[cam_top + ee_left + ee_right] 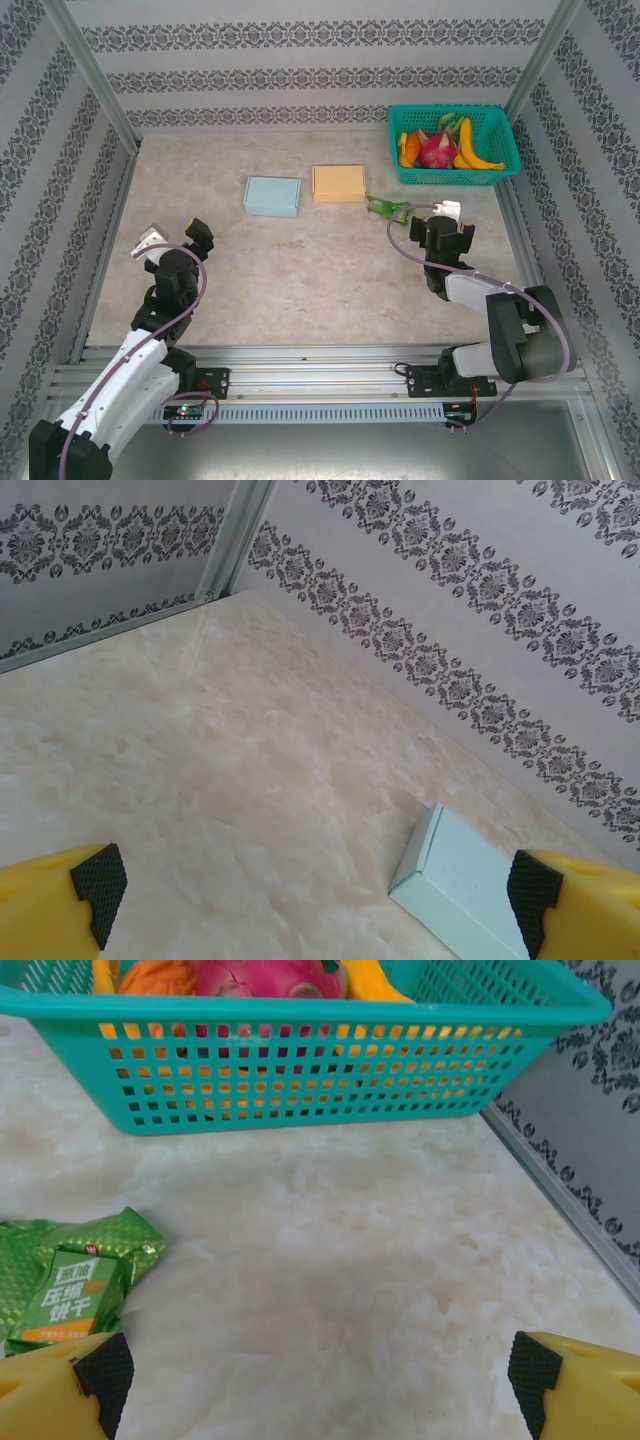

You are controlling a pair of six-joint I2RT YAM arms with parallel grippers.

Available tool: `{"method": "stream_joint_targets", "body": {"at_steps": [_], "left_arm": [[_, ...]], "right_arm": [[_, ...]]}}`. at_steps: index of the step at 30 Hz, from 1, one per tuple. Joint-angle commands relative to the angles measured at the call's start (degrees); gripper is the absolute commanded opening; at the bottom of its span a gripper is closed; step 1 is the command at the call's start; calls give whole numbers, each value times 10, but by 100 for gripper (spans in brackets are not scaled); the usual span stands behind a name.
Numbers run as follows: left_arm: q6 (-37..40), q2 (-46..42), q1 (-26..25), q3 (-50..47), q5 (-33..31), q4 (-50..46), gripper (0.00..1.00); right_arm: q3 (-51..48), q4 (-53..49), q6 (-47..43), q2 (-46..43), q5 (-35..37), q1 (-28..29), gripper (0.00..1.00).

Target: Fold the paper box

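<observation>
Two flat paper boxes lie at the back middle of the table: a mint one and an orange one to its right. My left gripper hovers open at the near left, well short of the mint box. In the left wrist view that gripper has wide-apart yellow fingers with nothing between them, and a corner of the mint box shows by the right finger. My right gripper stands open at the near right, right of the orange box. Its fingers are spread over bare table.
A teal basket of fruit stands at the back right, its front wall ahead of the right gripper. A green snack packet lies beside the orange box, and the packet sits just past my right gripper's left finger. Patterned walls enclose the table.
</observation>
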Motion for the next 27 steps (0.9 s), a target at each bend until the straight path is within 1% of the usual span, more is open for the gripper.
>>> {"method": "stream_joint_targets", "body": {"at_steps": [1,3,4,6,8,10,11,13,14,15,16,17,18,24,27], "left_arm": [[-10,-4,-3,-5,-15,-2,100],[-10,-4,-3,-4,-15,-4,100],[-10,-4,-3,-4,-16,-6,100],[-10,-6,-3,-3,-15,-10,100],[-10,-6,-3,-6,-16,-10,100],[-10,-7,-3,-7,-18,-11,100],[-10,-8,-3,-7,-18,-14,100],[-10,-12,-3,-7,-14,-18,100],[-10,-13,-3,-8,-14,-16,100],[-10,-14,-3,-10,-14,-14,100],[-10,-14,-3,-11,-14,-11,100],[-10,-14,-3,-13,-14,-8,100],[-9,-14,-3,-14,-12,-5,100],[-4,-10,-3,-17,-19,6,100],[-5,-5,-3,-33,-24,32,100]], "right_arm": [[-20,108,-44,13,-28,-5,98],[-74,270,-49,61,-34,-11,98],[-83,295,-52,64,-37,-9,98],[-82,234,-43,31,-59,-14,98],[-106,302,-43,62,-112,-32,98],[-105,387,-58,118,-125,-29,98],[-100,356,-61,105,-130,-26,98],[-71,249,-49,76,-121,-30,98],[-58,244,-38,91,-109,-35,98],[-57,260,-32,98,-126,-46,98],[-59,254,-26,91,-126,-50,98],[-57,227,-20,85,-113,-50,98],[-43,220,-19,83,-116,-52,98],[-44,229,-20,86,-116,-51,98],[-44,227,-20,86,-116,-52,98]]}}
